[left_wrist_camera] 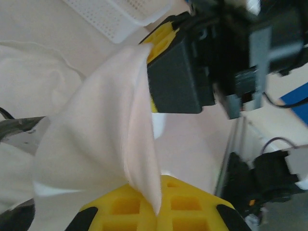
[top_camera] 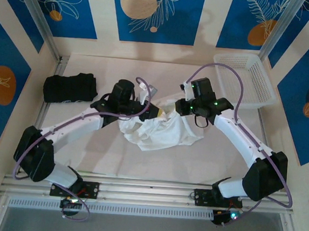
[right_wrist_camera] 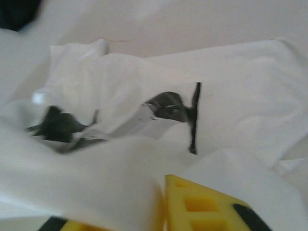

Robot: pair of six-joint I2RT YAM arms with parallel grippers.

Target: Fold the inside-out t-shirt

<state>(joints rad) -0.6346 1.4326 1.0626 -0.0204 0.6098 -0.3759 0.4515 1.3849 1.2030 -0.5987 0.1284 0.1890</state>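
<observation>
L gripper (top_camera: 154,109) clenched on a raised fold of the white t-shirt (top_camera: 158,133), cloth pinched at its yellow pad (left_wrist_camera: 144,209). R gripper (top_camera: 175,109) sits just beside it on the right, its yellow finger (left_wrist_camera: 161,36) touching the top of the same fold; can't tell if it's gripping or let go. Rest of the shirt lies bunched mid-table (top_camera: 86,147), just near of both grippers. Black folded garment (top_camera: 70,87) is far left, well apart. White basket (top_camera: 263,76) is in the far right corner.
</observation>
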